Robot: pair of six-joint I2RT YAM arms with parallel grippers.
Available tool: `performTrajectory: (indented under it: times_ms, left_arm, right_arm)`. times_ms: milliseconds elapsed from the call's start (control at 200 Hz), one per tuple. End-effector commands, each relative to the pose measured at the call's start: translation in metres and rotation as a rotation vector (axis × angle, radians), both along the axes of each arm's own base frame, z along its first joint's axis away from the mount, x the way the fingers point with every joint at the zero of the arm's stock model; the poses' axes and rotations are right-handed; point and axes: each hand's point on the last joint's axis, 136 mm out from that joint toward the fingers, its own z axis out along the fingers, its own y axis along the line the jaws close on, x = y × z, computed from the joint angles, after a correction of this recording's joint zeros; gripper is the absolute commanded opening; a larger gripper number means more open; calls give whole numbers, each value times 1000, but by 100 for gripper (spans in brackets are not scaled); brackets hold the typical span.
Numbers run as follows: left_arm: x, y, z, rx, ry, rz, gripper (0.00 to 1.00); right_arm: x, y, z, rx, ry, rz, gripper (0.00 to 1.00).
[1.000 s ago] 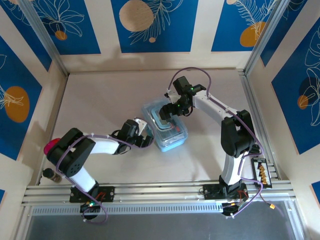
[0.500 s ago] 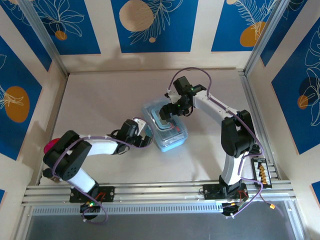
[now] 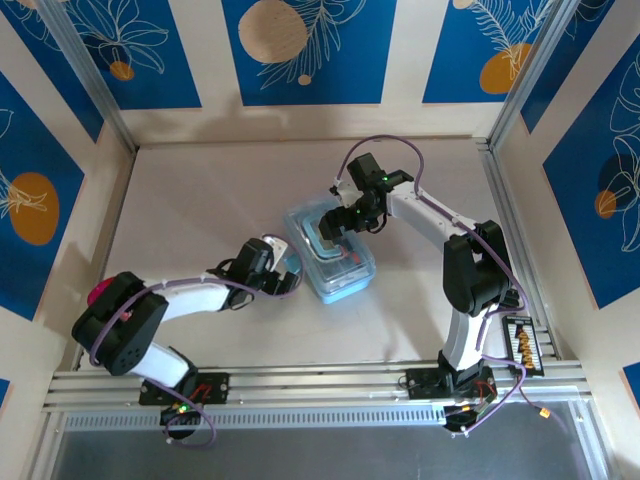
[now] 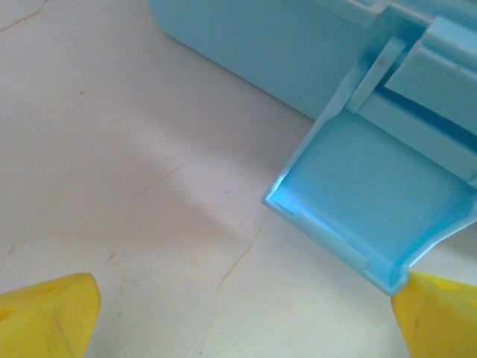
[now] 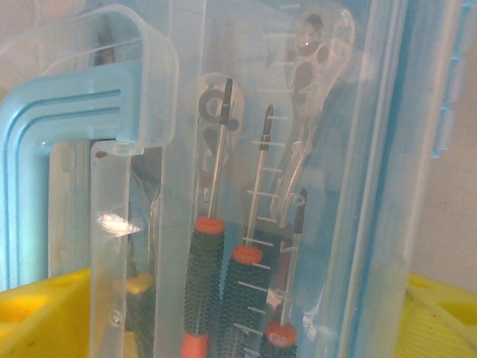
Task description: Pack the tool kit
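Left wrist view: my left gripper (image 4: 242, 302) sat low over the table (image 4: 112, 149), jaws wide and empty, one fingertip just beside the undone latch flap (image 4: 373, 194). Beyond, the tool kit case (image 3: 335, 262) lay mid-table, lid (image 5: 358, 149) down over the screwdrivers (image 5: 205, 276). The right gripper (image 3: 345, 222) stood spread wide astride the lid. I judged latching was in hand; next, that flap needed pushing up against the case.

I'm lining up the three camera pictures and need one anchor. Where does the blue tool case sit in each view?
Top external: the tool case lies at mid-table, between the two arms.
Left wrist: its blue wall runs along the top edge, and a flap sticks out toward the lower right.
Right wrist: it is seen close up through its clear lid, with screwdrivers inside.
Shared landmark: the pale table beside the case in all three.
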Motion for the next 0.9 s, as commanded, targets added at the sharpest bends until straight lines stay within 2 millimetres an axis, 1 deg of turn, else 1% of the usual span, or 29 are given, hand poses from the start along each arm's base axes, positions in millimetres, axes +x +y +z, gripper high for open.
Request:
performTrajectory:
  times_ms: [0, 245, 545, 665, 800, 895]
  left_arm:
    - [21, 5, 32, -13, -108, 51, 100]
    - [22, 4, 48, -27, -137, 38, 100]
    - [21, 1, 58, -38, -151, 18, 100]
    - [15, -4, 51, -25, -135, -41, 100]
    - [6, -8, 30, -1, -78, -105, 100]
    - [2, -13, 20, -5, -47, -129, 100]
  right_arm:
    - [-59, -11, -31, -48, 250, 54, 86]
    - [-61, -10, -33, -45, 254, 55, 86]
    - [-61, -10, -35, -38, 262, 53, 86]
    - [-62, -10, -37, -37, 264, 54, 86]
    - [-61, -10, -38, -35, 267, 54, 86]
    - [-61, -9, -38, -35, 269, 55, 86]
